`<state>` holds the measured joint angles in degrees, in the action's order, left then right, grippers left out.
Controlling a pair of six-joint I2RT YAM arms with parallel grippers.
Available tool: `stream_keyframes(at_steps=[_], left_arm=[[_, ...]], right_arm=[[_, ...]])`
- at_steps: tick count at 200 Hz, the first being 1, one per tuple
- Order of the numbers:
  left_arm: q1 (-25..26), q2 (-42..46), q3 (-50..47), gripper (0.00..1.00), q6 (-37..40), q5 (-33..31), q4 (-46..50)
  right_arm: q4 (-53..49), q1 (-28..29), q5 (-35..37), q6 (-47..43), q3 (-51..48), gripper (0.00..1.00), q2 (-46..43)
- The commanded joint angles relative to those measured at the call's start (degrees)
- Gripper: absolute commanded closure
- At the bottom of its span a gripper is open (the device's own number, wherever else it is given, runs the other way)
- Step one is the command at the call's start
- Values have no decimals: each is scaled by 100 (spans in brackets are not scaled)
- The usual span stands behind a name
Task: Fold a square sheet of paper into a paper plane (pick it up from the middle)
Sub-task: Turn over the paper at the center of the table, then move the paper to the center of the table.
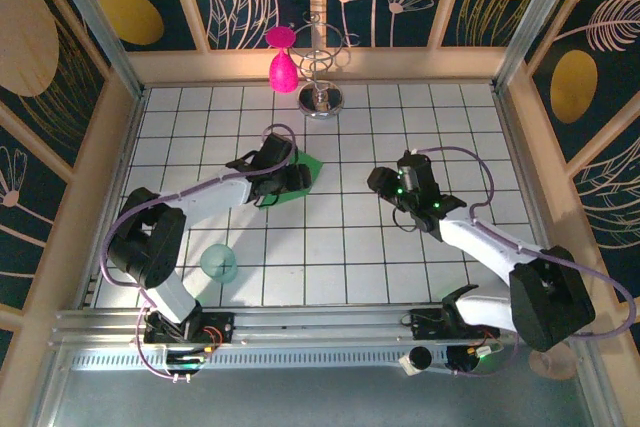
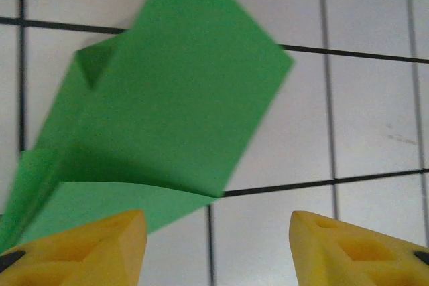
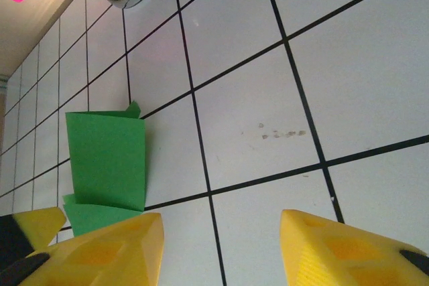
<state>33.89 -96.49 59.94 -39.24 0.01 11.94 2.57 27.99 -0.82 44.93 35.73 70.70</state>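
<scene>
A teal cup is seen nearest the arm bases on the bench. Beyond it, the left pincer is held open and empty at the edge of the part-folded green paper, which lies left of mid-bench; the right pincer is likewise open and empty, apart from it

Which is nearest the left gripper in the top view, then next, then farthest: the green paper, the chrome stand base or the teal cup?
1. Green paper, right at the left gripper.
2. Chrome stand base, far side, by the back wall.
3. Teal cup, near side, left.
</scene>
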Motion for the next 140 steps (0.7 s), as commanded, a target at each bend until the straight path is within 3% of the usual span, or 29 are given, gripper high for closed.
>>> stream_keyframes(at_steps=[1, 101, 140], left_arm=[[-101, -104, -56, 41, 110, 115, -410], [-487, -847, 172, 41, 366, 105, -578], [-755, -897, -65, 41, 247, 586, -901]], right_arm=[[294, -52, -176, 116, -23, 50, 117], [402, -56, -369, 147, 39, 50, 380], [546, -36, -747, 196, 167, 51, 717]])
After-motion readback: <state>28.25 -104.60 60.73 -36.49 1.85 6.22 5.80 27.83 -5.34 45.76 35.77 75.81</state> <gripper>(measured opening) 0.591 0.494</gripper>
